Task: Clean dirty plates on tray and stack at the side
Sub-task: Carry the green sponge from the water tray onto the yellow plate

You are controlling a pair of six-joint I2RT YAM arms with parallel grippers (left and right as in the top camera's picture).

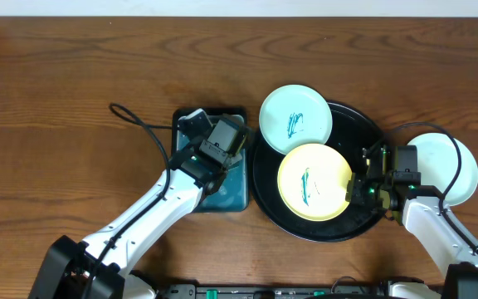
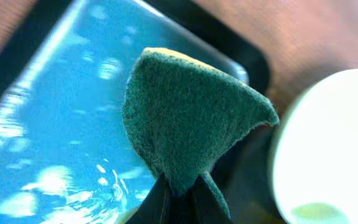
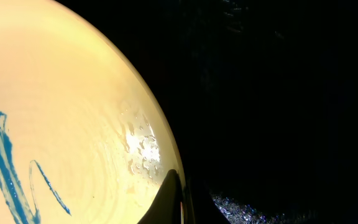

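Yellow plate bears teal scribbles on the black tray; right claw is clamped on its rim. Left claw pinches a green scouring pad over the teal tray.

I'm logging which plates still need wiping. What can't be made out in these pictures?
Overhead: the right-side plate is partly covered by the right arm and its cable; any marks underneath are hidden.
Left wrist: the mint plate is blurred and cut off by the right edge; its scribble is out of view.
Right wrist: the yellow plate runs past the left and bottom edges, cutting its scribble.
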